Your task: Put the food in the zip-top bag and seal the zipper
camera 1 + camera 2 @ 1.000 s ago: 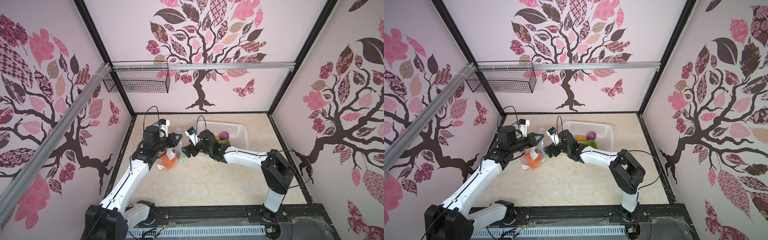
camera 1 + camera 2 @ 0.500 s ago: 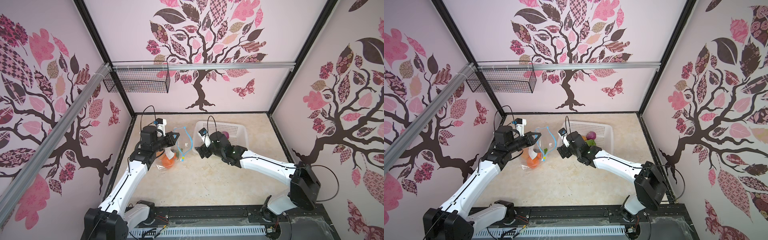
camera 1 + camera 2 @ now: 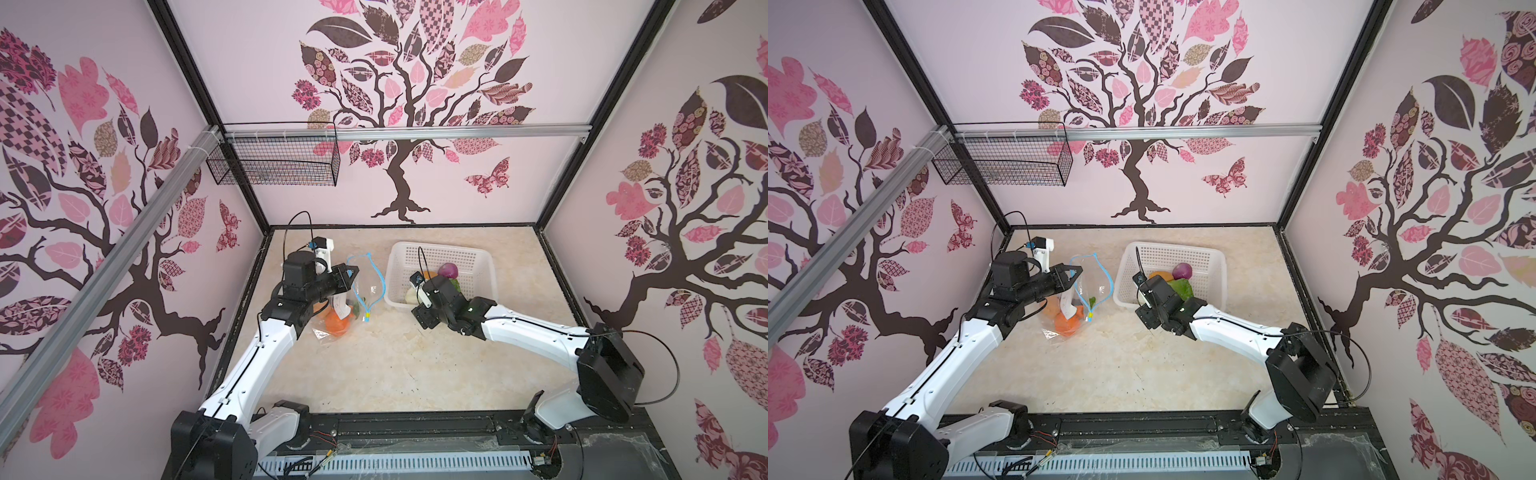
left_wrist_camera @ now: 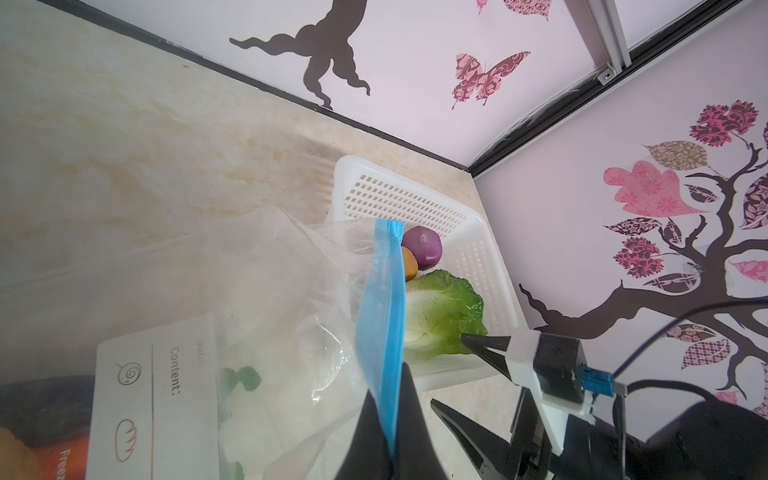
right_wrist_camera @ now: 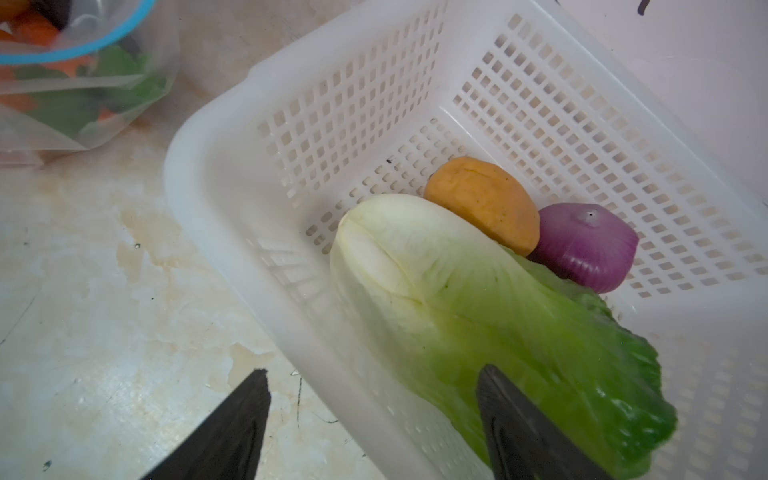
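The clear zip-top bag [image 3: 360,291] [image 4: 274,270] stands on the left of the table with its mouth gaping. My left gripper [image 3: 352,277] [image 4: 388,386] is shut on the light blue zipper [image 4: 384,316] strip, holding it up. The yellow slider [image 3: 367,318] hangs at the strip's near end. Orange food [image 3: 336,325] and green leaves [image 5: 112,66] lie inside the bag. My right gripper [image 5: 372,372] is open above the basket's near rim, one finger over the green cabbage [image 5: 478,316], one over the table. A tan potato [image 5: 482,203] and purple onion [image 5: 586,245] lie behind the cabbage.
The white perforated basket [image 3: 478,266] [image 5: 232,199] sits at the back right of the tabletop, close to the bag. A black wire basket [image 3: 274,162] hangs on the back wall above the left arm. Walls close the table on three sides.
My right gripper has drawn back from the bag's mouth to the right and now hovers over the basket. The left gripper keeps its hold on the zipper strip.
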You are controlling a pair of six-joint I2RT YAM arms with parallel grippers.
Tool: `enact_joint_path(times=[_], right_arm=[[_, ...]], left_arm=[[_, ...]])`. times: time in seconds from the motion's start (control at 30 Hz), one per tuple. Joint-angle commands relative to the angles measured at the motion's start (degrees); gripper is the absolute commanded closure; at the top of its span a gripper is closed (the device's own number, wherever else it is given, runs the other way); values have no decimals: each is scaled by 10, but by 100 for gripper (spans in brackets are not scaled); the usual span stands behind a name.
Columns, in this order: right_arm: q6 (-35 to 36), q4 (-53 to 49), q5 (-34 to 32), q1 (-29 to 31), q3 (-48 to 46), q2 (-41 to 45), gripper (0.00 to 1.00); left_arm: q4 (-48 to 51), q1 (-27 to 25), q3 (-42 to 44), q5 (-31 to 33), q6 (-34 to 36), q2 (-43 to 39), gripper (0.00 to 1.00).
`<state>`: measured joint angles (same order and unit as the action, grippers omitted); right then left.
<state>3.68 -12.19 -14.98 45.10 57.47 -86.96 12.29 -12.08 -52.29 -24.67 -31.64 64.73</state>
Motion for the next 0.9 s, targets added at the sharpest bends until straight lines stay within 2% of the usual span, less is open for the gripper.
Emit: enact_joint_path(times=[0.0,0.23,0.37,0.47,0.57,0.7,0.87], right_arm=[[2,5,14,-12,24,-22,21],[-1,7,42,-12,38,-53,25],[-11,21,89,-13,58,-61,25],[-46,38,109,-12,90,-73,22],[-115,47,112,-13,135,-101,18],[-187,27,98,-13,217,-162,20],[-218,-15,11,-14,328,-252,21]], left_arm=[[-1,3,4,2,8,-2,100],[-1,3,4,1,7,-7,100],[-1,3,4,1,6,-7,100],[-1,3,4,3,7,-7,100],[2,3,4,17,7,-10,100],[11,8,3,35,14,-15,100],[40,11,-7,78,39,-33,100]])
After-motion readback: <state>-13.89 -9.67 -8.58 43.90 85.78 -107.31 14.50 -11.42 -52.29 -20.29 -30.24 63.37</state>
